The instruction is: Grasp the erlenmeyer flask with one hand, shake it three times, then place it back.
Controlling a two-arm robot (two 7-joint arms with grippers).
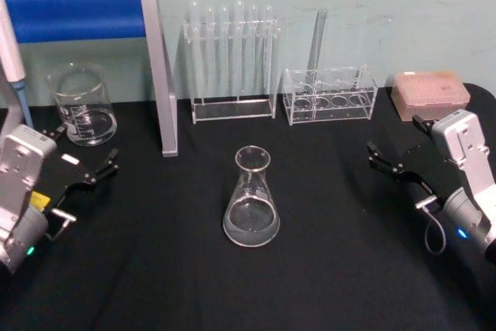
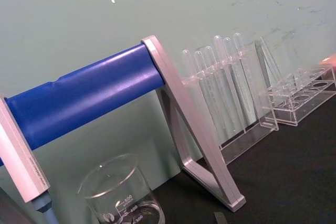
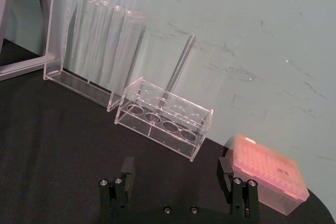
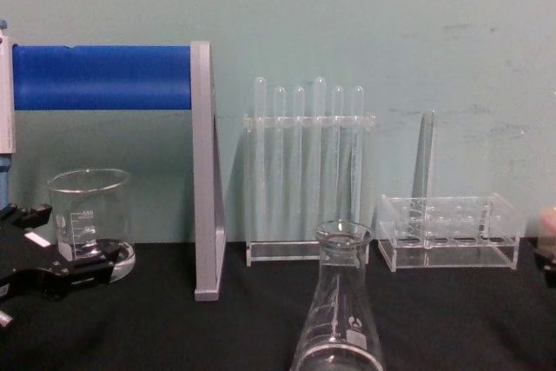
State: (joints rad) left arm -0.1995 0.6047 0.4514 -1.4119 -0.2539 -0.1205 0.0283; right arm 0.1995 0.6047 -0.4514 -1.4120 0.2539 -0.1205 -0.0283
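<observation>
Left gripper [image 1: 81,151] & right gripper [image 1: 398,145] hung released, both well apart from the erlenmeyer flask [image 1: 251,199], upright mid-table [image 1: 333,269]. Your risk was the sloped glass: pinched low, it could've slipped out or tipped.

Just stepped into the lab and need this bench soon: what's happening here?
Nothing is being handled yet. The erlenmeyer flask stands upright and untouched in the middle of the black table. The left end effector is open, off to the left near the beaker. The right end effector is open too, off to the right near the pink box.
</observation>
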